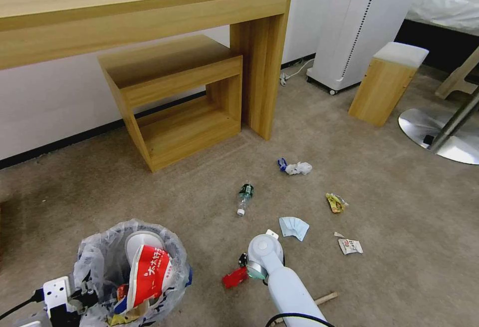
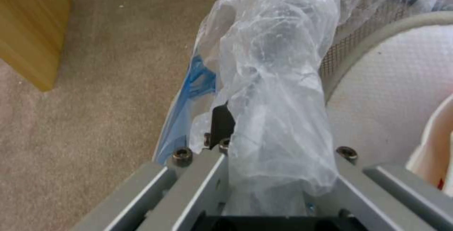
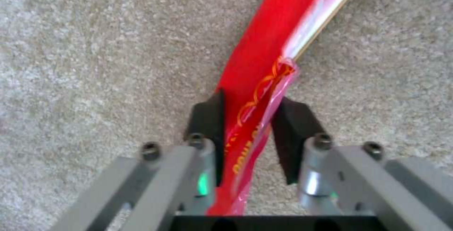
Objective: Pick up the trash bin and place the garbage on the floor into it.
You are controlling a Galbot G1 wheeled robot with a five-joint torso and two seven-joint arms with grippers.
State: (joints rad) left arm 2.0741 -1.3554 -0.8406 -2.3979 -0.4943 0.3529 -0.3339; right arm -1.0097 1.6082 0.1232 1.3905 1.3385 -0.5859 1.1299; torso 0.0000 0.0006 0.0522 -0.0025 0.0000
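Note:
The trash bin (image 1: 132, 267) stands at the lower left of the head view, lined with a crinkly plastic bag (image 2: 274, 82). A white slipper (image 1: 142, 241) and a red-white paper bowl (image 1: 149, 272) lie inside. My left gripper (image 2: 264, 135) is shut on the bagged rim; one black pad (image 2: 222, 123) presses the plastic. My right gripper (image 3: 247, 103) is low over the floor (image 1: 199, 202), closing on a red wrapper (image 3: 257, 64) with wooden sticks inside, also seen as the red wrapper (image 1: 234, 278). More garbage lies on the carpet: a small bottle (image 1: 244, 197), blue mask (image 1: 293, 227), tissue (image 1: 298, 168), yellow wrapper (image 1: 336, 202).
A white wrapper (image 1: 350, 246) and a wooden stick (image 1: 324, 298) lie to the right of my right arm. A wooden desk (image 1: 149, 12) with a low shelf unit (image 1: 179, 102) stands behind. A wooden stool (image 1: 386, 82) and a round metal base (image 1: 439, 137) are at the right.

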